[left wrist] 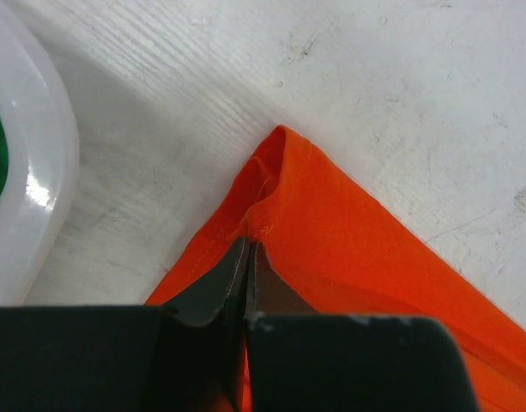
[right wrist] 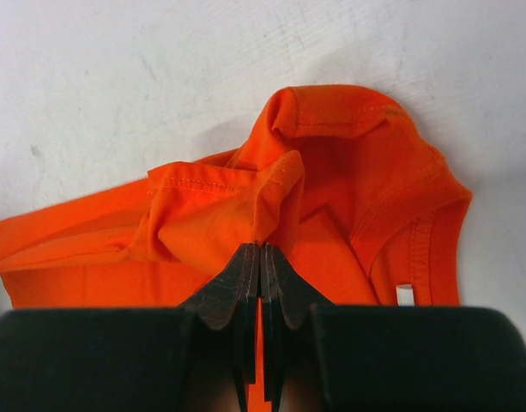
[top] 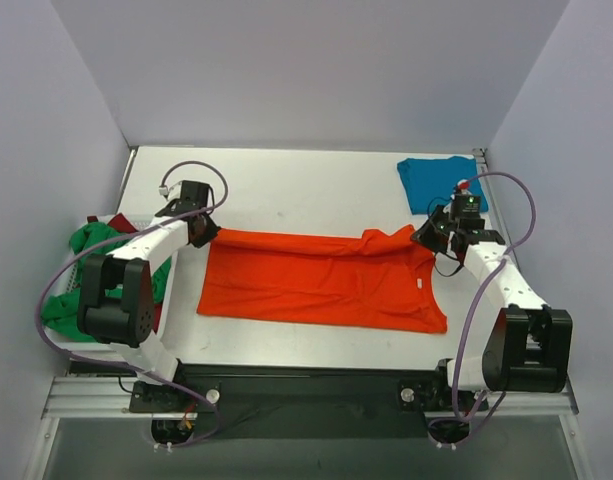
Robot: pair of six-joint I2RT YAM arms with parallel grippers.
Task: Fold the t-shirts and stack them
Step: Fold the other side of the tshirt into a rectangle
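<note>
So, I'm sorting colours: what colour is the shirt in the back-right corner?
Teal blue shirt; top view.

the left arm and right arm share white link shells between bulky black joint housings, each trailed by a thin purple cable looping from base to wrist. the left fingers and right fingers are dark grey wedges, scuffed, tapering to thin tips from a broad matte black block.
</note>
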